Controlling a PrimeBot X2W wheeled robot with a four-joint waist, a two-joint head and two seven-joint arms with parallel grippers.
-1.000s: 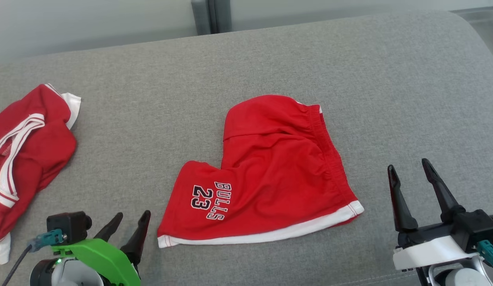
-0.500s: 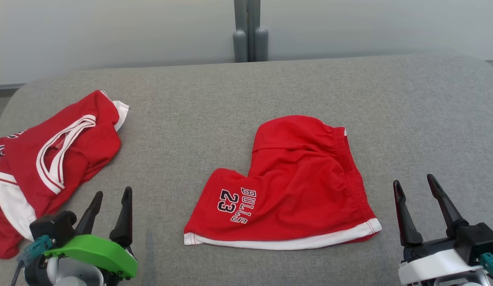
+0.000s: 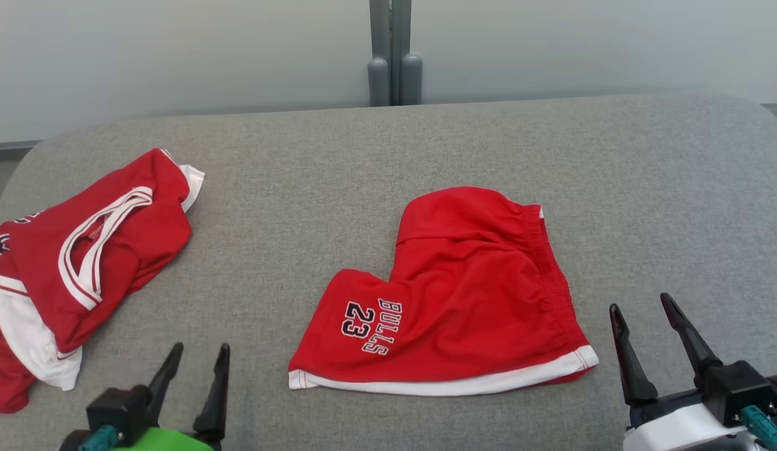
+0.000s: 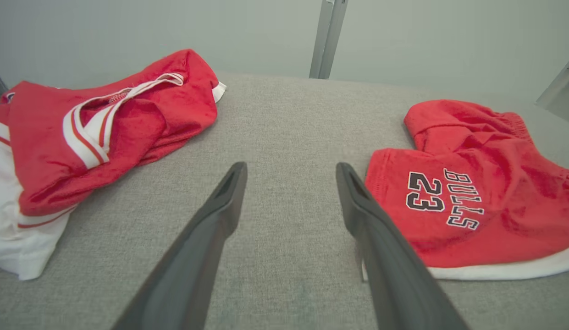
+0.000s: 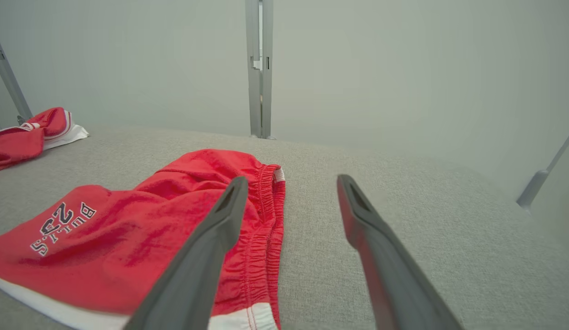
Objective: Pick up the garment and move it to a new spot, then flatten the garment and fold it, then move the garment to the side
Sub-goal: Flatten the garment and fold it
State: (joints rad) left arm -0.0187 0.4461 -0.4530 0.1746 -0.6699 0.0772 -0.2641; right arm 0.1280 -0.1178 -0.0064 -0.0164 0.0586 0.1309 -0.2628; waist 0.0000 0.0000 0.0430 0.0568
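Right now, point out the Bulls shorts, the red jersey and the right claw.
Bulls shorts [image 3: 476, 294]: head view, red fabric right of the lettering.
red jersey [image 3: 131, 244]: head view, red body beside the white-trimmed opening.
right claw [image 3: 639, 301]: head view, midway between its two fingertips.

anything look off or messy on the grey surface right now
The red shorts in the middle are folded unevenly, with one leg jutting out to the left in a lopsided shape. The red jersey at the left edge lies crumpled in a heap. No spill or damage shows.
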